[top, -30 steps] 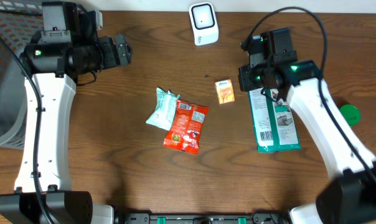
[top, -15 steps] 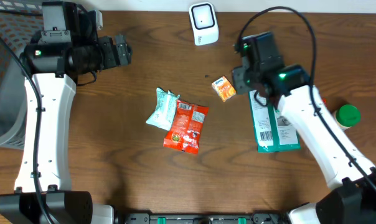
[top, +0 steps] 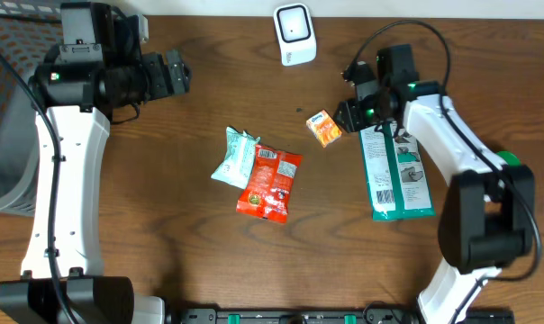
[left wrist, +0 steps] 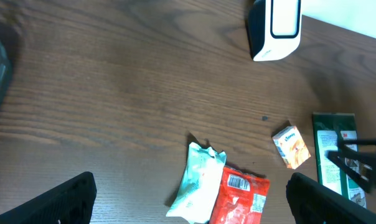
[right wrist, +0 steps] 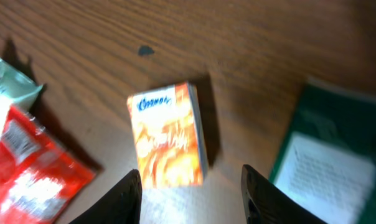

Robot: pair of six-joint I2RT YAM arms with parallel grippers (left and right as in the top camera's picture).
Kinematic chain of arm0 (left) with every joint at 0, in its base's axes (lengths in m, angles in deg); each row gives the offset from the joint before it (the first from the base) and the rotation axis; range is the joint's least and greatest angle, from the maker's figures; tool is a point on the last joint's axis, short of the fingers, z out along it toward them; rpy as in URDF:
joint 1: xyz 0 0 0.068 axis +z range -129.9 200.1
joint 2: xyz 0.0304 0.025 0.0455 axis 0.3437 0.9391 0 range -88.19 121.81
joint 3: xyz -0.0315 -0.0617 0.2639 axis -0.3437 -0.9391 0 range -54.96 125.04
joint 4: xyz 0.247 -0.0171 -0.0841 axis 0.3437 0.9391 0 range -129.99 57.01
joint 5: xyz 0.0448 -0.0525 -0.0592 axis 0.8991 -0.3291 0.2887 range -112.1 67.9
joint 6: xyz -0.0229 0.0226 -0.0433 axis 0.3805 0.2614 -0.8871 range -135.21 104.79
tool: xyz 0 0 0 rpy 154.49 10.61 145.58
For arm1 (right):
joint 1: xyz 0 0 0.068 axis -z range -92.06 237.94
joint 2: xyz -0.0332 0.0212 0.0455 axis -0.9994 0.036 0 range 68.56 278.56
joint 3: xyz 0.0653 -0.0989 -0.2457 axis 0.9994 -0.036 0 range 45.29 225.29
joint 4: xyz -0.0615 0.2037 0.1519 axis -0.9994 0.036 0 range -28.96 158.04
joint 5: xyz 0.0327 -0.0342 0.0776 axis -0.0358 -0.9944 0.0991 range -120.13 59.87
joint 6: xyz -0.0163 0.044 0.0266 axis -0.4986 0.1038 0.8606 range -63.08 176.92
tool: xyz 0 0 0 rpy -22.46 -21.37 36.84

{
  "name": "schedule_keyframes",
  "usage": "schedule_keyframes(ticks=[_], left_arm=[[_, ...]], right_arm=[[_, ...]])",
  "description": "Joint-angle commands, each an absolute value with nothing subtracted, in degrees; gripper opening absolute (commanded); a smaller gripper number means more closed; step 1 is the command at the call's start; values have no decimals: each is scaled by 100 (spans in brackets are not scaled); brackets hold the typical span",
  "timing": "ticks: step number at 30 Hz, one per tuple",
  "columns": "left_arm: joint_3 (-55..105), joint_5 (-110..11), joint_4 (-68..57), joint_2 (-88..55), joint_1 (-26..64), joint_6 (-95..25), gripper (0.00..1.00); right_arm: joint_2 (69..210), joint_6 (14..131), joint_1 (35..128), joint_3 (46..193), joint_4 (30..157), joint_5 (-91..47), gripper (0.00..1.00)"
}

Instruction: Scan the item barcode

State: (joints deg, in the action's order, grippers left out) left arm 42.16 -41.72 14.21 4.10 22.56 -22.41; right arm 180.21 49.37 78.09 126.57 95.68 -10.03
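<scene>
Small box (top: 324,130) lies between overlapping pouches (top: 270,180) and flat pack (top: 398,171), scanner (top: 293,34) behind

Left arm (top: 67,180) and right arm (top: 452,144): smooth white link shells, rounded in section, joined by boxy black joint housings. A small green light (top: 60,75) glows on the black housing of each, and thin black cables (top: 403,24) run along the links, the right arm's lifting clear in a wide loop. Jaws are matt black on both arms: broad blunt tips in the left wrist view, narrower tapered ones, blurred, in the right wrist view.
</scene>
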Motion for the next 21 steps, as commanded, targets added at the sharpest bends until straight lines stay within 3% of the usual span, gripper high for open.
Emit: schedule_keyframes(ticks=[1,11,19,21], left_arm=[[4277,-4222,1440,427,2258,-2186,97],[4277,-4222,1440,427,2258,-2186,97],[4277,-4222,1440,427,2258,-2186,97],[4277,-4222,1440,427,2258,-2186,97]], right_arm=[[18303,4589,7781,12665,9229,-713,47],[18727,4587,7759,12626,9089,-691,40],[19138,4589,7754,12574,9154,-606,47],[19191,4589,7756,12574,9189,-630,34]])
